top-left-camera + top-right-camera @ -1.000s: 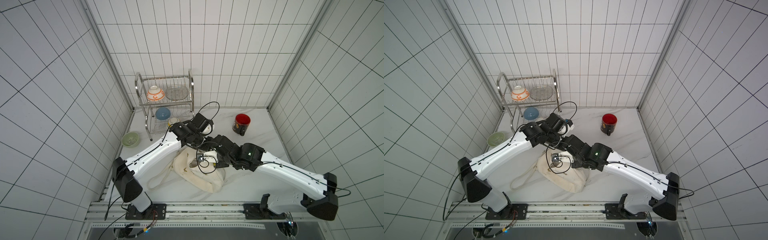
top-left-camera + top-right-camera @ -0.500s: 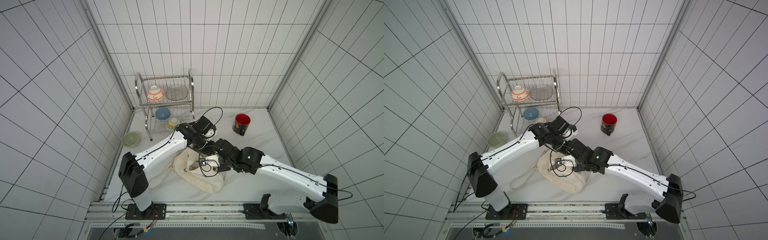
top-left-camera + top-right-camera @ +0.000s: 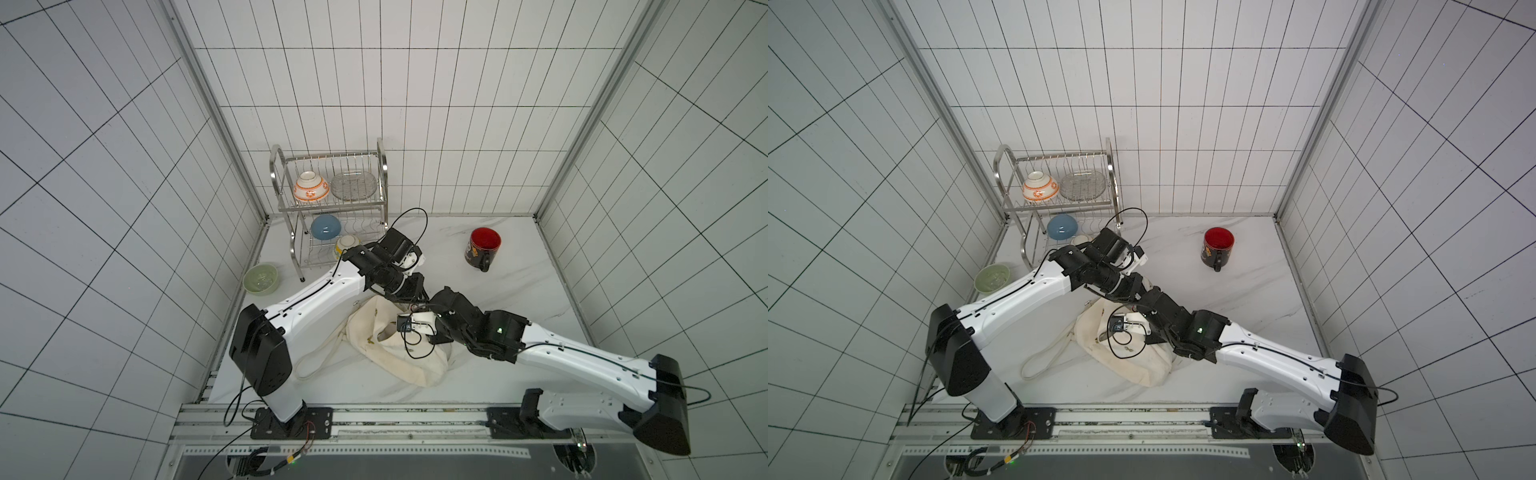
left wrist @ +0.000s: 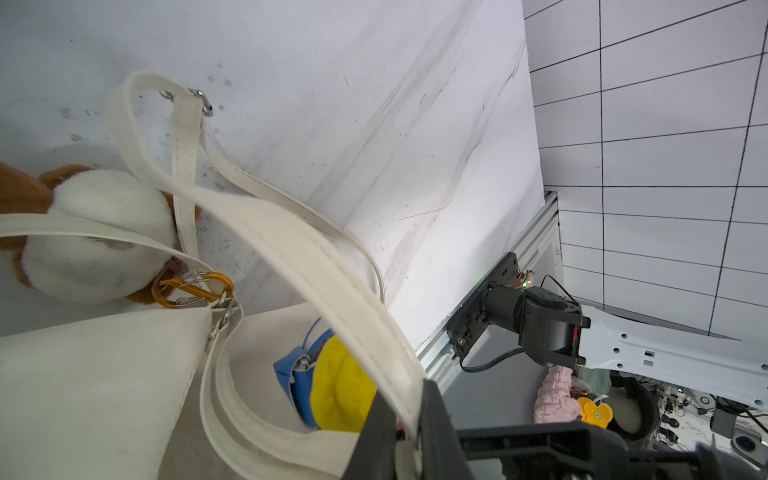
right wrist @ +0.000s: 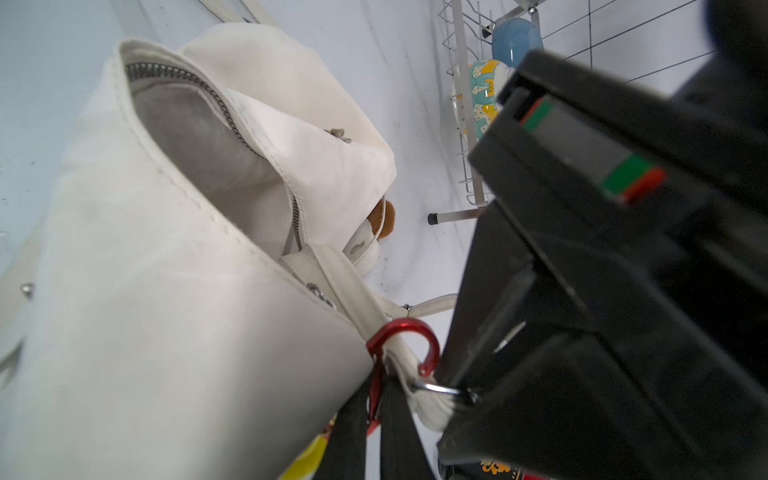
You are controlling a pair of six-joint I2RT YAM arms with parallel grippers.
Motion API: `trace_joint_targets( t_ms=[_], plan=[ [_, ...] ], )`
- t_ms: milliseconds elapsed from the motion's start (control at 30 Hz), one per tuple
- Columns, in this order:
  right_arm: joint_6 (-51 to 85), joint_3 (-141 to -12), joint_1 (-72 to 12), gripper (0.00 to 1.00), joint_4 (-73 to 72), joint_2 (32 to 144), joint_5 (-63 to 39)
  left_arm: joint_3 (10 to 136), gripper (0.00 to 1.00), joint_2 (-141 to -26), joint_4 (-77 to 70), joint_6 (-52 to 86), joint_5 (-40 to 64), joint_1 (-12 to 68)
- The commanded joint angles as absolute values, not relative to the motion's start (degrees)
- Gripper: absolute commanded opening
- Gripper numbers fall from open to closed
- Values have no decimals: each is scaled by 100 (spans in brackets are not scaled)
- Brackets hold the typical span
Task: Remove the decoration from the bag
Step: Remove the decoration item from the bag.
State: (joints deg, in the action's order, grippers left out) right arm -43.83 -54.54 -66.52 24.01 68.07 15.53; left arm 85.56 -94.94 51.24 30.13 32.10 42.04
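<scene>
A white marble table (image 3: 519, 299) is enclosed by tiled walls; two white-and-black arms are stretched across it, the left arm (image 3: 316, 299) and the right arm (image 3: 582, 361), and in both top views their wrists are seen meeting above the far edge of the bag. A steel dish rack (image 3: 332, 205) is set in the far left corner, with bowls stacked on its two shelves.

The cream fabric bag (image 3: 399, 365) (image 3: 1133, 365) is laid crumpled on the table, near the front and between the two arms, its zip drawn open; its long straps are trailed toward the left arm's base. A red mug (image 3: 482, 249) is stood well apart from it near the back, and a pale green bowl (image 3: 260, 278) is placed beside the rack's foot.

In the left wrist view a cream strap (image 4: 291, 249) is pinched between the nearly closed jaws of the left gripper (image 4: 409, 415) and is raised off the bag. A brown-and-white plush toy (image 4: 95, 241) is clipped to the bag's corner ring by an orange carabiner (image 4: 191, 291); a yellow and blue soft thing (image 4: 340, 395) is seen just beside the bag – how it is attached cannot be told.

In the right wrist view the right gripper (image 5: 376, 399) is closed tight on a red carabiner (image 5: 419, 328), which is hooked around the strap's end.
</scene>
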Motion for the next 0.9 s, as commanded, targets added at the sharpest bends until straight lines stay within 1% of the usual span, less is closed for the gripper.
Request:
trace_joint_targets(
  t_ms=[0,100,200,433,600,733,867],
  plan=[
    [-4092,-5269,-6703,0,1710,6682,1777,8414,13,-9197,4886,3200,3794,4245],
    [-3928,-5071,-6731,0,1566,6289,1615,8401,13,-9213,4896,3111,3606,4090],
    [-3761,-4982,-6760,0,1659,5986,1477,8245,12,-9200,4573,3261,3589,3855],
    [-3606,-4701,-6816,0,1699,5602,1626,8295,12,-9355,4376,3389,3783,3778],
    [-3641,-4626,-6829,0,1490,5801,1618,8371,16,-9410,4330,3505,4047,3776],
    [-3835,-4859,-6829,0,1450,6123,1606,8564,16,-9455,4744,3211,3856,3951],
    [-4003,-5068,-6807,0,1331,6367,1905,8493,16,-9470,5056,3004,3697,4110]
  ],
)
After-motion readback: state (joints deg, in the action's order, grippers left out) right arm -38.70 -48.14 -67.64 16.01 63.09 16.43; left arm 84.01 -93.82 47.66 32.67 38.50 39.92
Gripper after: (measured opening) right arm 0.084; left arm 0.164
